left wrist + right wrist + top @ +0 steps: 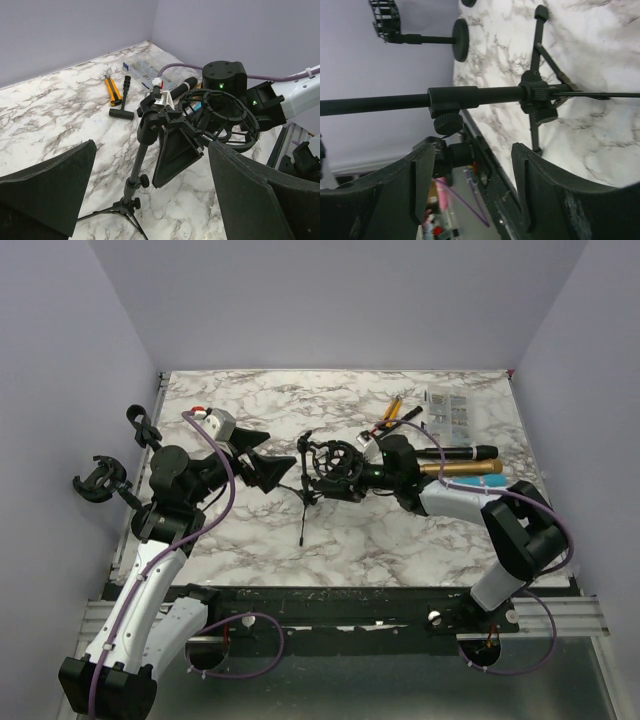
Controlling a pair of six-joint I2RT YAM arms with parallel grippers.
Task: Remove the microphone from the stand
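Left hand (288, 466): wide open, empty, left of stand (303, 505).
Right hand (470, 175): fingers apart, gripping nothing, beside shock mount (333, 462).
Black microphone (455, 452): lying on worktop (400, 540), right.

Three microphones (455, 452), one tripod stand (303, 520)

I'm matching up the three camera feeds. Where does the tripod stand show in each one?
Top external: stand at the table's centre.
Left wrist: stand at lower centre, pole leaning rightward.
Right wrist: stand lying across the middle, legs at right.
Shared landmark: the marble tabletop under its legs.
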